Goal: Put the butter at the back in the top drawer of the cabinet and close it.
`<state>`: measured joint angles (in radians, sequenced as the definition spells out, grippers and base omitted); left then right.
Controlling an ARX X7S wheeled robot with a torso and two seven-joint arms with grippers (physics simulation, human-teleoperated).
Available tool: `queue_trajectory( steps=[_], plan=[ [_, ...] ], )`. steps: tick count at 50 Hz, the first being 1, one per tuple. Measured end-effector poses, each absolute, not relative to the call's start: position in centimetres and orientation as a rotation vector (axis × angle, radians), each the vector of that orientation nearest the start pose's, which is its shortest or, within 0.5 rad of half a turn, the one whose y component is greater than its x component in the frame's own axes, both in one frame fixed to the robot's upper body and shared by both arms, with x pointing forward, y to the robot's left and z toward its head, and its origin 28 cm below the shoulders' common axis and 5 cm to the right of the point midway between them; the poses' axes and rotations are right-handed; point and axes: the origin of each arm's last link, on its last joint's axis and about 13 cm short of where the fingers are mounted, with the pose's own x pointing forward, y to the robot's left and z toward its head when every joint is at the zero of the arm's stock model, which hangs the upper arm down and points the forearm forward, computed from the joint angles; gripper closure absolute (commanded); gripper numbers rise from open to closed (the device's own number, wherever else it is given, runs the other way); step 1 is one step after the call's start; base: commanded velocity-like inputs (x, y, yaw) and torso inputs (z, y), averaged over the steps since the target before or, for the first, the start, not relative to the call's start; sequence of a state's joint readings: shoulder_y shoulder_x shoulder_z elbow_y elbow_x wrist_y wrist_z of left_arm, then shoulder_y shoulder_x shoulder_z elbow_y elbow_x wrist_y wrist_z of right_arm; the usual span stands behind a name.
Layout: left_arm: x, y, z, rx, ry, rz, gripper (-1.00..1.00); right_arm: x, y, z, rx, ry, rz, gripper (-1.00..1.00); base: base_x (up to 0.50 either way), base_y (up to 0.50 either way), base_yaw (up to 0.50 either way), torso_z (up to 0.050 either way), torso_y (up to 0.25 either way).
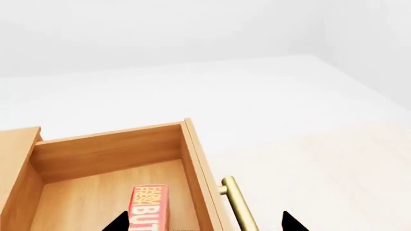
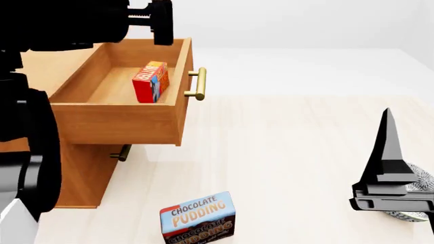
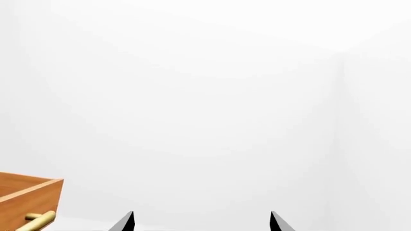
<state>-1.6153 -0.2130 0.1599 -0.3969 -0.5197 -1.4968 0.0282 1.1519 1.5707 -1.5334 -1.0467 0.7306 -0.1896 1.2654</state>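
The butter (image 2: 150, 82), a red-and-orange box with a blue side, stands on edge inside the pulled-out top drawer (image 2: 115, 122) of the cabinet (image 2: 78, 178). The left wrist view shows the butter (image 1: 149, 208) on the drawer floor (image 1: 83, 197), beside the front panel and its brass handle (image 1: 239, 204). My left gripper (image 2: 161, 23) hovers above the drawer's far end, open (image 1: 205, 222), holding nothing. My right gripper (image 2: 387, 119) stands low at the right, far from the cabinet, pointing up. It is open (image 3: 201, 221) and empty.
A chocolate pudding box (image 2: 198, 218) stands on the pale floor in front of the cabinet. A lower drawer's handle (image 2: 122, 152) shows under the open drawer. A grey patterned round object (image 2: 419, 201) lies partly hidden behind my right gripper. The drawer handle (image 2: 198, 84) juts to the right.
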Motion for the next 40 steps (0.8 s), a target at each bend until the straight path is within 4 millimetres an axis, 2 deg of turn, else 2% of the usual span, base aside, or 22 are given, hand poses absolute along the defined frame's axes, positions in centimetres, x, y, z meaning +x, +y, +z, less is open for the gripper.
queue_trajectory(
  steps=[12,27,40],
  plan=[
    [31.6,20.1,38.4,0.065,0.289,-0.316,-1.0,11.4,-15.3,22.7,-0.192,-0.458,-0.09,-1.0,0.0,0.0,0.0,0.0,0.0],
    [29.2,16.2,38.8,0.142,0.245,-0.359,-1.0,11.3,-15.3,22.5,-0.197,-0.454,-0.095,-1.0,0.0,0.0,0.0,0.0,0.0],
    [27.2,12.6,38.0,0.184,0.217,-0.408,-1.0,11.2,-15.3,22.2,-0.207,-0.444,-0.098,-1.0,0.0,0.0,0.0,0.0,0.0]
  ],
)
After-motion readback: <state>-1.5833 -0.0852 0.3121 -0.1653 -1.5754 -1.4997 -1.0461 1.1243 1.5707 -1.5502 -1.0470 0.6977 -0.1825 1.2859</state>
